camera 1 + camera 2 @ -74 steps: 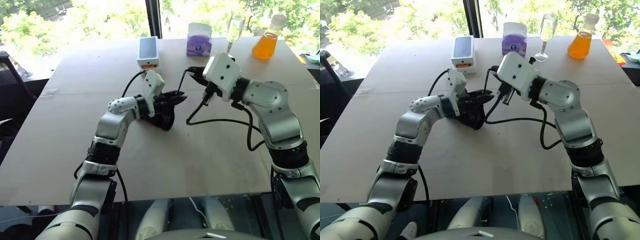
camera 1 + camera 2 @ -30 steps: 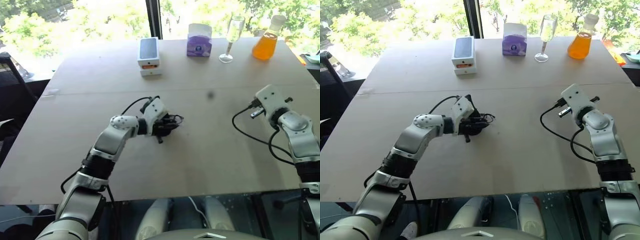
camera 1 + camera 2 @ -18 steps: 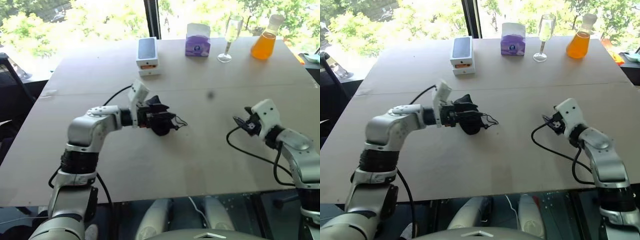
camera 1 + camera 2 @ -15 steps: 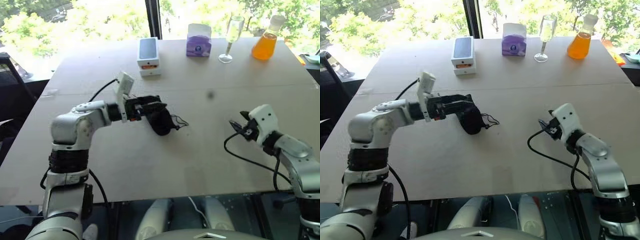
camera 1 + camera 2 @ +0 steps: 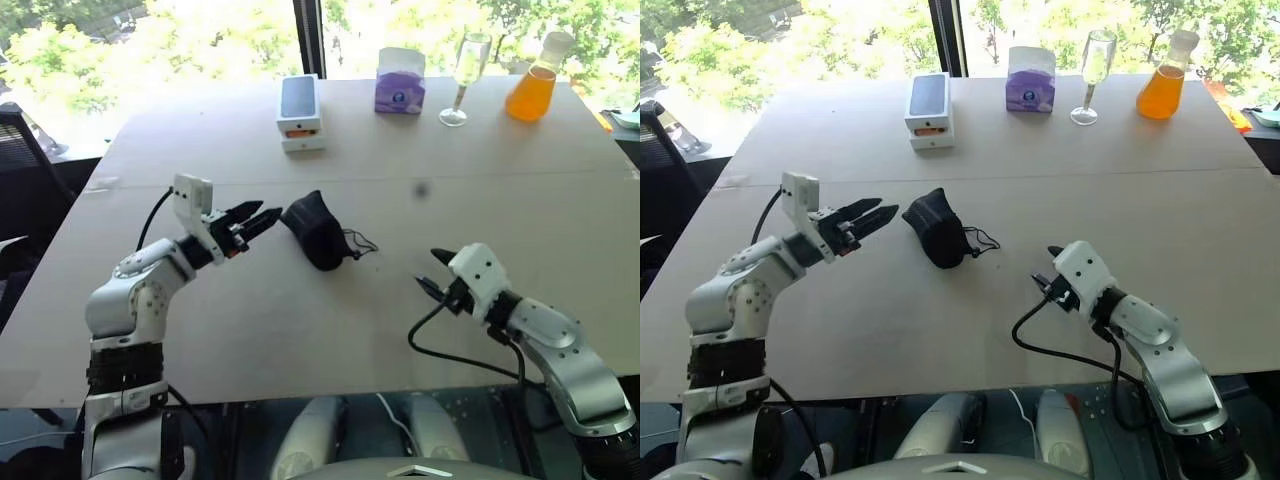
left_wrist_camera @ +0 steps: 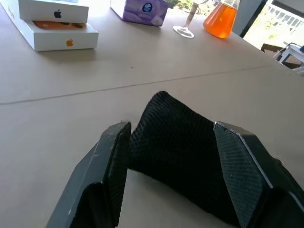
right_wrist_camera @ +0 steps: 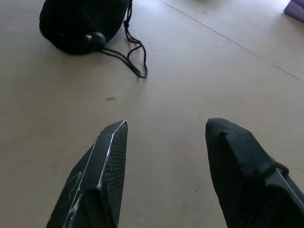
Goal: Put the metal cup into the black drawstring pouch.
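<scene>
I am holding both arms off the pouch [image 5: 318, 231], which is lying bulging on the table [image 5: 300, 330]; I judge the cup is inside, though it is hidden. My left gripper [image 5: 252, 218] and right gripper [image 7: 166, 156] are spread, empty. Next: check, perhaps cinching the cord [image 7: 134, 57].

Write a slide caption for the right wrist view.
Open right tool hovering over the beige table, facing the soft black drawstring pouch.
</scene>
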`<state>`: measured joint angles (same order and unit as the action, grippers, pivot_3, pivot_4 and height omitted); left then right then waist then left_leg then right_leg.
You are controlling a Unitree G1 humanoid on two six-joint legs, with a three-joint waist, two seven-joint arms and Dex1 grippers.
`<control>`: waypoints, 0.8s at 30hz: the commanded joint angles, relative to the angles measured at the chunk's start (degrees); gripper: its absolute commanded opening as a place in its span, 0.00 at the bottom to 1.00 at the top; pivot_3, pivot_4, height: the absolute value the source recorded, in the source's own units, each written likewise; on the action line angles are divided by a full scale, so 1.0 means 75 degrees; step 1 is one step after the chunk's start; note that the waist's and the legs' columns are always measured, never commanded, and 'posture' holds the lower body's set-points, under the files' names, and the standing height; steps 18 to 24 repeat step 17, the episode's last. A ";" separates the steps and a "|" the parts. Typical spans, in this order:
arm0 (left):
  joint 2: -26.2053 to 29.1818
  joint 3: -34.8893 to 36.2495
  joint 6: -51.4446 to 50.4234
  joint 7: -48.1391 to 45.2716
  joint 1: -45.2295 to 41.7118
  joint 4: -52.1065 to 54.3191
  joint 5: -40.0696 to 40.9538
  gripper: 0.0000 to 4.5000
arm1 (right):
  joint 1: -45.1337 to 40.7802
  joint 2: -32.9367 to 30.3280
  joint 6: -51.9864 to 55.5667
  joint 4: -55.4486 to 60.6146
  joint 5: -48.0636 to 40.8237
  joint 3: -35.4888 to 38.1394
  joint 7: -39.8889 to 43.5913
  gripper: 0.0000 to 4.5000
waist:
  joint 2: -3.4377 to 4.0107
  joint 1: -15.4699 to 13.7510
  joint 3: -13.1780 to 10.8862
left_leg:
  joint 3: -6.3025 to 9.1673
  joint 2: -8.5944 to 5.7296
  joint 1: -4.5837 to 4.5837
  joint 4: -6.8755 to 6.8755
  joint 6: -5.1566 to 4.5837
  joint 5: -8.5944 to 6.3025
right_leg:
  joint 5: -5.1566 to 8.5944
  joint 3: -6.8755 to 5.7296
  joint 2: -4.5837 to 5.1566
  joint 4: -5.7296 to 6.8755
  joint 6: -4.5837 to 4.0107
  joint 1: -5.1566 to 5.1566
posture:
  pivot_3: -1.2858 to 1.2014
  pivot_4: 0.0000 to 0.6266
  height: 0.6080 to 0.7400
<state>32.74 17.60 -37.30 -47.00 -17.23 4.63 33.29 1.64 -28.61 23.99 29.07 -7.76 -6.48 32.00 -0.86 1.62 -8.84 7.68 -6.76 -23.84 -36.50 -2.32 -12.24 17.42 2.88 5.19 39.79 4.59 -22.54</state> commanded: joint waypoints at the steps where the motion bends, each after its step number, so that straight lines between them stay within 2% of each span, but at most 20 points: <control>1: 0.0104 0.0224 0.0251 -0.0299 0.0614 0.1184 0.0442 1.00 | 0.0410 0.0054 -0.0167 0.0406 -0.0574 0.0637 0.0100 0.69 | 0.0000 -0.0075 0.0000 | -0.0001 0.0000 0.0000 0.0001 0.0000 0.0000 | 0.0000 0.0000 0.0003 0.0000 0.0000 0.0001 | 0.52 0.24 1.00; 2: 0.0088 0.0243 0.0310 -0.0176 0.0965 0.1503 0.0386 1.00 | 0.0644 -0.0017 -0.0308 0.0482 -0.0558 0.0797 0.0101 0.76 | 0.0002 -0.0097 0.0000 | -0.0001 0.0000 0.0001 0.0002 -0.0001 -0.0001 | 0.0000 0.0001 0.0003 -0.0001 0.0000 0.0002 | 0.52 0.24 1.00; 4: 0.0049 0.0370 0.0340 0.0076 0.1644 0.2001 0.0355 1.00 | 0.1138 -0.0043 -0.0480 0.0705 -0.0702 0.1163 0.0107 0.98 | 0.0002 -0.0120 0.0000 | -0.0005 0.0000 0.0004 0.0004 -0.0004 -0.0003 | 0.0000 0.0006 0.0007 -0.0005 0.0000 0.0007 | 0.52 0.24 1.00; 12: -0.0070 0.1133 0.0888 0.0357 0.3941 0.2854 0.0305 1.00 | 0.3152 -0.0449 -0.0936 0.1363 -0.1274 0.2740 0.0661 0.99 | 0.0004 -0.0148 0.0002 | -0.0003 0.0003 0.0021 0.0015 -0.0036 -0.0023 | 0.0002 0.0001 0.0008 -0.0012 -0.0002 0.0024 | 0.52 0.24 1.00; 17: -0.0295 0.1251 0.1032 0.0688 0.4266 0.2922 0.0444 1.00 | 0.3214 -0.0584 -0.1009 0.1267 -0.1443 0.3004 0.0808 0.99 | 0.0002 -0.0180 0.0004 | 0.0018 0.0014 0.0073 0.0010 -0.0005 -0.0042 | 0.0003 -0.0024 0.0011 -0.0064 -0.0004 0.0113 | 0.52 0.24 1.00; 24: -0.0295 0.1251 0.1032 0.0688 0.4266 0.2922 0.0444 1.00 | 0.3214 -0.0584 -0.1009 0.1267 -0.1443 0.3004 0.0808 0.99 | 0.0002 -0.0180 0.0004 | 0.0018 0.0014 0.0073 0.0010 -0.0005 -0.0042 | 0.0003 -0.0024 0.0011 -0.0064 -0.0004 0.0113 | 0.52 0.24 1.00</control>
